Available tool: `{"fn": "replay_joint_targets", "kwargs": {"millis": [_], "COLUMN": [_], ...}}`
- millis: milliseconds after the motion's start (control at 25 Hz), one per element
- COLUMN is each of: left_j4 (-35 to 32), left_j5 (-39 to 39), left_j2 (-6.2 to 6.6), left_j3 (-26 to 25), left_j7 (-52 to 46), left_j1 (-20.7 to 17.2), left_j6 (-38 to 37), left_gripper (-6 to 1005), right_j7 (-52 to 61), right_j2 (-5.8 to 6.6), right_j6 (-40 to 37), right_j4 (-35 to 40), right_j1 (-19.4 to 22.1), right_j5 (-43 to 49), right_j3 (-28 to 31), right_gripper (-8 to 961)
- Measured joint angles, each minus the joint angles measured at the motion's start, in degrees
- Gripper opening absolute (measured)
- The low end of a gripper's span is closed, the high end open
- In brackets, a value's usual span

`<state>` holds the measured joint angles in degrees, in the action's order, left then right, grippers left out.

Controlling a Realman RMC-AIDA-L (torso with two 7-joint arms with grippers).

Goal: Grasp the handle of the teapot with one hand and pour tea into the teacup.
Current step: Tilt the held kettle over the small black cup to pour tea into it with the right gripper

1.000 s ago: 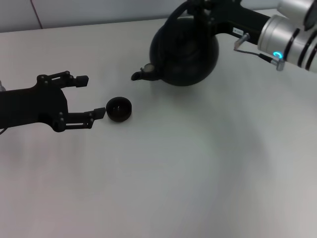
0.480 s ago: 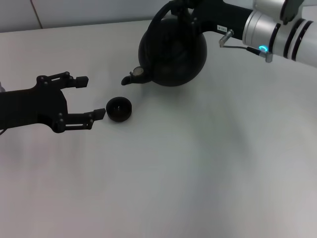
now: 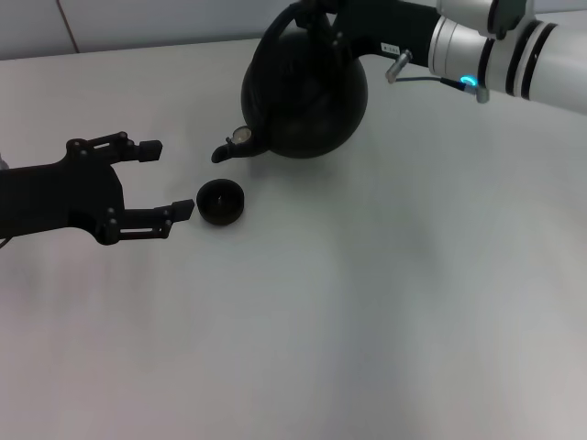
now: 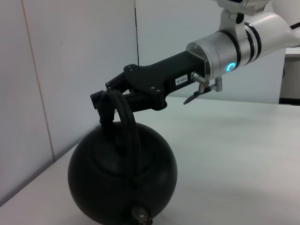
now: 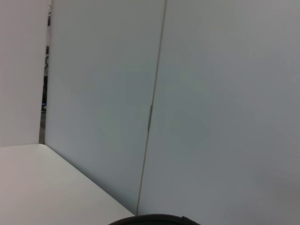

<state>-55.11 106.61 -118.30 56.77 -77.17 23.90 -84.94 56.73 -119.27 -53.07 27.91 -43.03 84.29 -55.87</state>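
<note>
The large black teapot hangs at the far middle of the table, its spout pointing toward my left and slightly down. My right gripper is shut on the arched handle. The left wrist view shows the same grip: right gripper clamped on the handle above the round teapot. The small black teacup stands on the table just below and near the spout tip. Beside the cup, on its left, my left gripper is open, its fingertips well above the cup's height.
The white table stretches to the front and right. Pale wall panels rise behind the table's far edge. In the right wrist view only a thin black arc shows along one edge.
My right arm has carried the teapot to the left, bringing the spout closer to the teacup. The left arm and the cup have not moved.
</note>
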Motion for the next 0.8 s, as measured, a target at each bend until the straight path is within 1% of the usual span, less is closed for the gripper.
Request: {"fn": "replay_joint_targets", "kwargs": {"millis": [560,800], "left_j4": [0.0,-0.1], "left_j5": [-0.5,-0.6], "left_j2": [0.08,0.10], "left_j3": [-0.3,-0.9], "left_j7": [0.8,1.2], "left_j1": [-0.3,-0.3], "left_j6": [0.0,0.0], "left_gripper": [860,860], "right_j7": [0.1,0.1], "right_j2": [0.07,0.09], "right_j6": [0.1,0.1], "right_j4": [3.1,4.2], "right_j1": [0.8,1.0], "right_j5": [0.0,2.3], "right_j3": [-2.6,-2.9], "right_gripper": [166,163]}}
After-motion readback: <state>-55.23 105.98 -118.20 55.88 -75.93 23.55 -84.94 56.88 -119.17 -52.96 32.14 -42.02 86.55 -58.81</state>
